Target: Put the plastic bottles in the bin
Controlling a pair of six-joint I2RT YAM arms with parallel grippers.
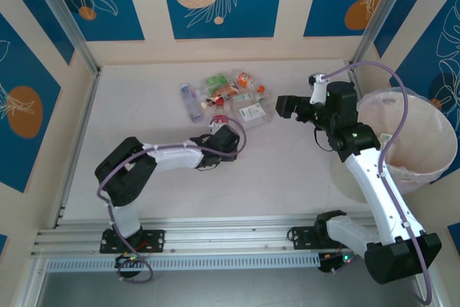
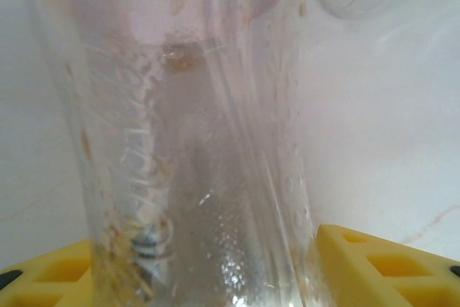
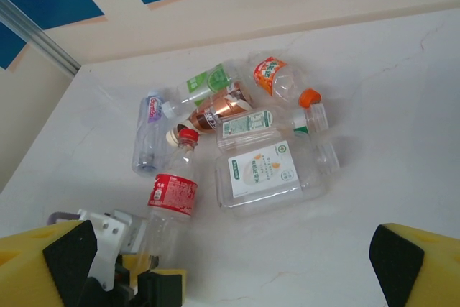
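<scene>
A clear bottle with a red label and red cap (image 3: 172,193) lies on the table with its base between the yellow fingers (image 2: 392,260) of my left gripper (image 2: 208,264), which is shut on it. From above, that gripper (image 1: 221,136) sits just in front of the bottle pile (image 1: 230,95). The pile holds a wide white-labelled bottle (image 3: 262,170), a blue-labelled one (image 3: 147,131), plus green-, orange- and brown-labelled ones. My right gripper (image 3: 230,267) hangs open over bare table to the right of the pile (image 1: 287,106). The bin (image 1: 431,116) stands at the far right.
Cream walls with blue panels close off the back and sides of the white table (image 1: 144,106). An aluminium rail (image 1: 215,239) runs along the near edge by the arm bases. The right arm's forearm crosses in front of the bin.
</scene>
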